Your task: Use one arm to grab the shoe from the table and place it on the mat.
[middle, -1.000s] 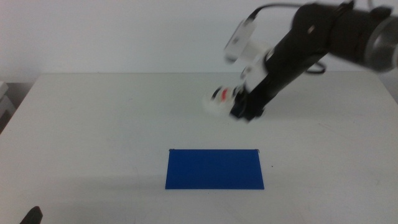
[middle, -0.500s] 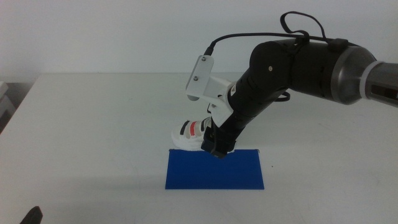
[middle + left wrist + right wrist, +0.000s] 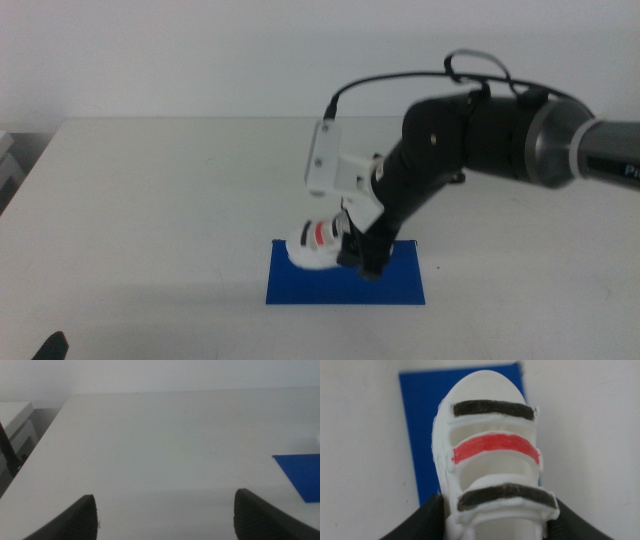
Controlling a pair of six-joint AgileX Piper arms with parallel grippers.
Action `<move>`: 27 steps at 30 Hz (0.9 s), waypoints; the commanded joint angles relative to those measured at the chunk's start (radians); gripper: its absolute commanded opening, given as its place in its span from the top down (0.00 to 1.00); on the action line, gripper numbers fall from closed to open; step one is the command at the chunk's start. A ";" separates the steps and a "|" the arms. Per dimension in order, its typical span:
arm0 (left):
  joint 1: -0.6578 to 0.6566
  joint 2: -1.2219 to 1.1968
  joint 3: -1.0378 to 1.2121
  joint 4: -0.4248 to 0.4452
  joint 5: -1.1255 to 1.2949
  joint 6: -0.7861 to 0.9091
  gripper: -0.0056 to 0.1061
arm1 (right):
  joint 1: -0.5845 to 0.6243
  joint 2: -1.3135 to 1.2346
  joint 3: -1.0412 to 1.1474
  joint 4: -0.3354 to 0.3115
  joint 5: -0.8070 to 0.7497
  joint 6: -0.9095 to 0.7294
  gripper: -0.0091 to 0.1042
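I've got the right end effector (image 3: 362, 262) clamped on the shoe (image 3: 318, 243), jaws gripping both sides at the heel end. Shoe's over the mat (image 3: 345, 283), at its far-left corner; can't tell if the sole's touching yet. In the right wrist view the shoe (image 3: 492, 455) covers much of the mat (image 3: 422, 425), w/ worktop (image 3: 585, 435) either side. Left end effector (image 3: 165, 517) waits near the worktop's (image 3: 150, 200) front-left edge, jaws wide, nothing between.

One shoe (image 3: 318, 243) with three straps, one mat (image 3: 345, 280), one table (image 3: 150, 220), one arm (image 3: 470, 150); a second gripper (image 3: 165, 515) perhaps at seven o'clock.
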 commanded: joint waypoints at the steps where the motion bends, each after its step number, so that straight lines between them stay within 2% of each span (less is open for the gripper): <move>1: -0.005 -0.014 0.007 -0.008 -0.080 -0.005 0.11 | -0.003 -0.053 0.018 0.016 -0.078 -0.055 0.95; 8: -0.005 -0.014 0.007 -0.008 -0.080 -0.005 0.11 | -0.005 -0.033 0.100 0.019 -0.224 -0.109 0.95; 18: -0.005 -0.014 0.007 -0.008 -0.080 -0.005 0.11 | -0.009 0.017 0.100 0.015 -0.235 -0.113 0.95; 24: -0.005 -0.014 0.007 -0.008 -0.080 -0.005 0.11 | -0.009 0.017 0.099 0.007 -0.237 -0.128 0.61; 25: -0.005 -0.014 0.007 -0.008 -0.080 -0.005 0.11 | -0.009 0.017 0.099 0.007 -0.237 -0.128 0.53; 26: -0.005 -0.014 0.007 -0.008 -0.080 -0.005 0.11 | -0.010 0.015 0.099 0.007 -0.247 -0.128 0.40; 27: -0.005 -0.014 0.007 -0.008 -0.080 -0.005 0.11 | -0.010 0.010 0.100 0.007 -0.258 -0.128 0.33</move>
